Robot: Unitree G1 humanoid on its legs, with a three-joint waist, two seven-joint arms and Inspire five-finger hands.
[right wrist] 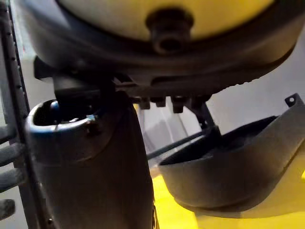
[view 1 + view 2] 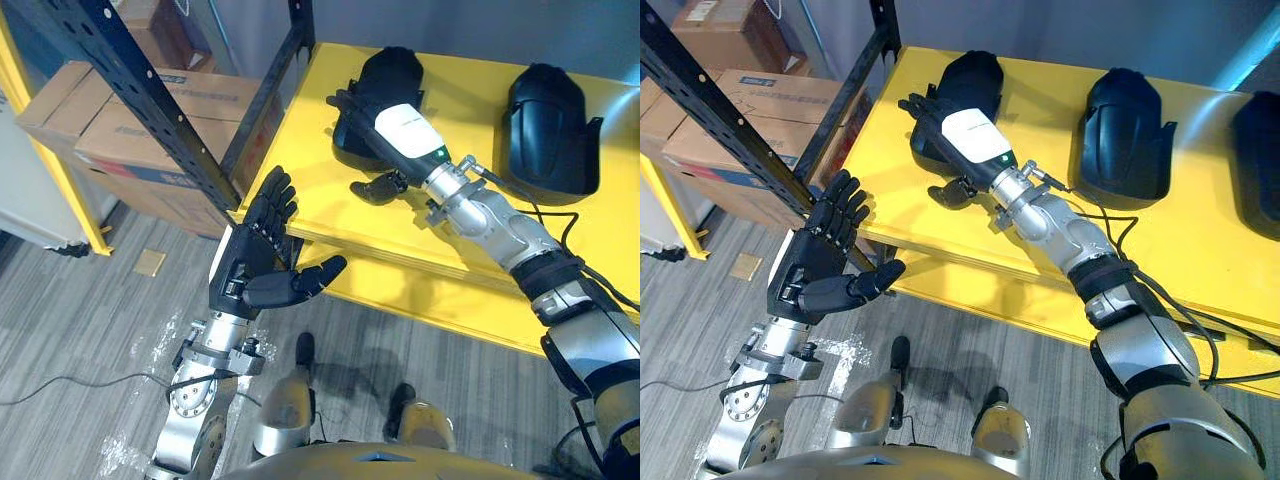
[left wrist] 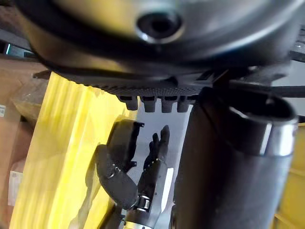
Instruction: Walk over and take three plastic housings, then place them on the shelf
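Observation:
Three black plastic housings lie on the yellow shelf point(image 2: 330, 200): the left one point(image 2: 970, 75), a middle one point(image 2: 1125, 130) and a third point(image 2: 1260, 150) at the right edge. My right hand point(image 2: 405, 130) lies on top of the left housing point(image 2: 395, 70), fingers stretched over it and thumb point(image 2: 380, 187) off to the side above the shelf. The right wrist view has that housing point(image 1: 228, 176) close under the hand. My left hand point(image 2: 250, 260) hovers open in front of the shelf's near left corner, palm facing inward, holding nothing.
A black rack upright point(image 2: 150, 100) slants past the shelf's left side, close to my left hand. Cardboard boxes point(image 2: 110, 120) are stacked behind it on the floor, beside a yellow post point(image 2: 50, 150). A lower yellow board point(image 2: 420, 295) juts out under the shelf.

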